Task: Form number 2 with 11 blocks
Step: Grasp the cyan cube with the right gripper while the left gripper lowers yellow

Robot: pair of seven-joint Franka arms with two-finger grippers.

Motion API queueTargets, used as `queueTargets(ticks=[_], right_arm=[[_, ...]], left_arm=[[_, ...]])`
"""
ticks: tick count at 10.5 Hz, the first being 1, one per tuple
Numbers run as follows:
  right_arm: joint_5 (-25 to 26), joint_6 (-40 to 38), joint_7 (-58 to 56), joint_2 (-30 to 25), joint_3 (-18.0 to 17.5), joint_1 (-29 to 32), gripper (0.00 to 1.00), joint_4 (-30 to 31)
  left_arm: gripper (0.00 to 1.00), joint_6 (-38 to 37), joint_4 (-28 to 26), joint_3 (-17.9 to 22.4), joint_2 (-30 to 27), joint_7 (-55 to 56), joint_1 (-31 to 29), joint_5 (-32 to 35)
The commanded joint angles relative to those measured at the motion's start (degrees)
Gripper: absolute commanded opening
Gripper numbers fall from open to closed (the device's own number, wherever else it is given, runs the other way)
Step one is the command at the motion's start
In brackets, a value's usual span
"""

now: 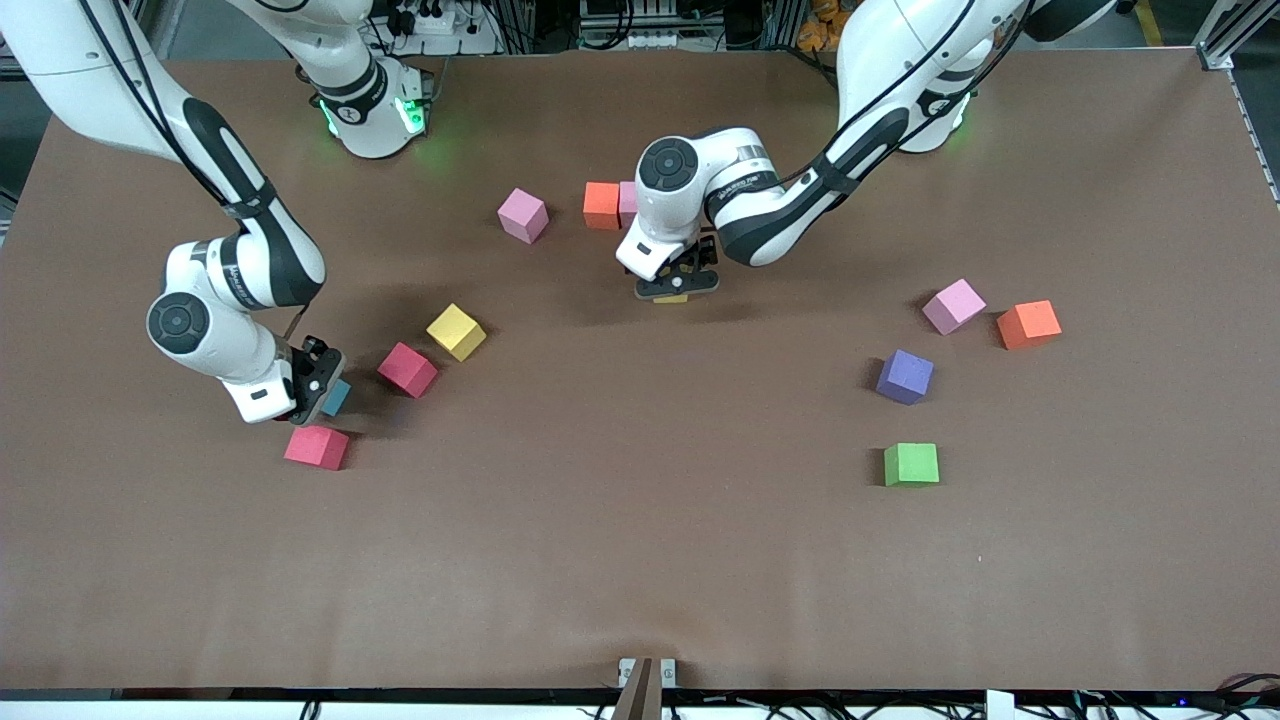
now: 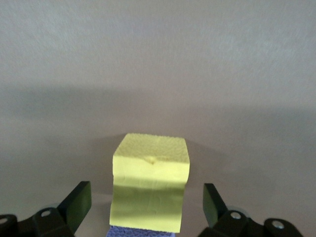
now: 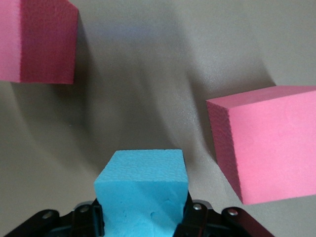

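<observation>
Left gripper [image 1: 678, 288]: jaws spread wide, clear of the yellow block [image 2: 149, 190] centred between them on the table [image 1: 640, 560].
Right gripper [image 1: 318, 385]: jaws clamped on the light blue block [image 3: 143, 190].
Number 2's start: orange block [image 1: 601, 205], about two o'clock from the blue block.

A robotics lab: brown-covered table [image 1: 640, 560], aluminium framing [image 1: 1232, 35] and cable-strewn equipment racks [image 1: 640, 25] along its edge.

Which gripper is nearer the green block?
Left. The left gripper stands open around a yellow block mid-table; the right gripper, shut on a blue block, is farther from the green block.
</observation>
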State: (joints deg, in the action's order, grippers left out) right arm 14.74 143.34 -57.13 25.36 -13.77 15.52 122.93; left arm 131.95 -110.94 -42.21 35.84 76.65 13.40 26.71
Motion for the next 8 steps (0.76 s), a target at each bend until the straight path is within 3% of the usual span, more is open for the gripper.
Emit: queueTargets(ticks=[1, 4, 8], right_arm=[[1.00, -0.77, -0.79, -1.28, -1.17, 1.71, 0.38, 0.65], [0.30, -8.05, -0.27, -6.36, -1.53, 1.44, 0.38, 0.56], [-6.10, -20.17, 1.48, -11.55, -5.12, 1.44, 0.39, -1.45]], left_arm=[[1.00, -2.47, 0.11, 0.11, -5.15, 1.31, -0.75, 0.10], [1.00, -4.15, 1.60, 0.11, -9.98, 1.05, -4.95, -3.07], [1.00, -4.42, 3.09, 0.11, -11.14, -2.10, -13.99, -3.07]])
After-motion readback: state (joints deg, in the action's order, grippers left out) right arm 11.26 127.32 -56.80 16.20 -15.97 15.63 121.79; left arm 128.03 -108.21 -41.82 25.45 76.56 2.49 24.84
